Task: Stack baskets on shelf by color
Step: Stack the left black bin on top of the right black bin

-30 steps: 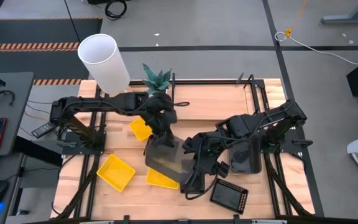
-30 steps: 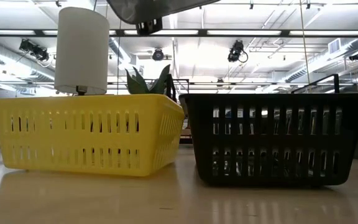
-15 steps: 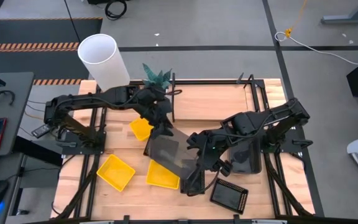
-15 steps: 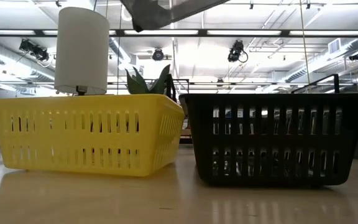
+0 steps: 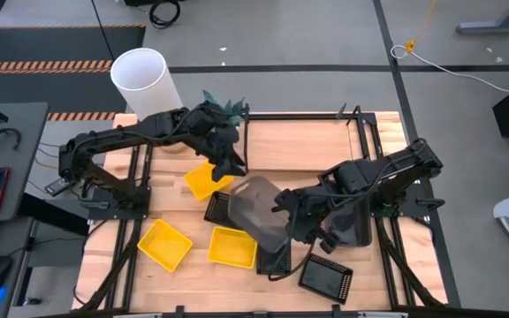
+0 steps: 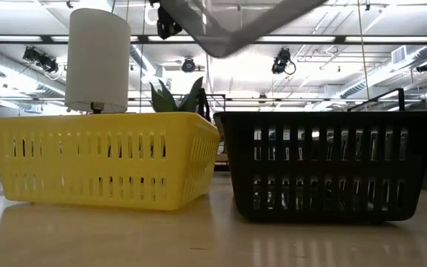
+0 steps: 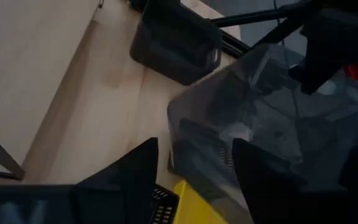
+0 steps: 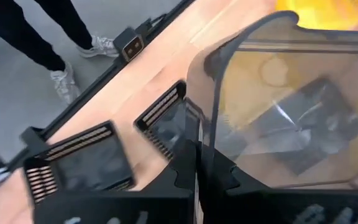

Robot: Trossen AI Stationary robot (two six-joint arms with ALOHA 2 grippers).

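Observation:
A translucent smoky-grey basket (image 5: 256, 205) hangs tilted in the air at mid-table, and the low view shows it at the top (image 6: 236, 22). My right gripper (image 5: 288, 217) is shut on its right side. My left gripper (image 5: 230, 162) is open and apart from it, on its far-left side near the plant; its wrist view shows the basket (image 7: 253, 118) ahead of the open fingers. Yellow baskets (image 5: 203, 183) (image 5: 164, 245) (image 5: 233, 247) and black baskets (image 5: 219, 206) (image 5: 325, 276) lie on the table. The shelf (image 5: 303, 146) stands at the far edge. My right gripper pinches the grey basket's side wall at its rim (image 8: 201, 134), with one finger (image 8: 184, 168) on either face of the wall. It comes from the table's right, slanting down. The basket is lifted clear of the table and tilted.
A second grey basket (image 5: 350, 221) sits at the right under my right arm. A white pot (image 5: 146, 87) with a green plant (image 5: 222, 108) stands at the far left. A person's legs (image 8: 36, 31) show beyond the table in the right wrist view.
My left gripper has drawn back toward the far edge and now stands off the grey basket. My right gripper has carried the basket slightly toward the table's right, and the basket has tipped further; the black basket under it is now uncovered.

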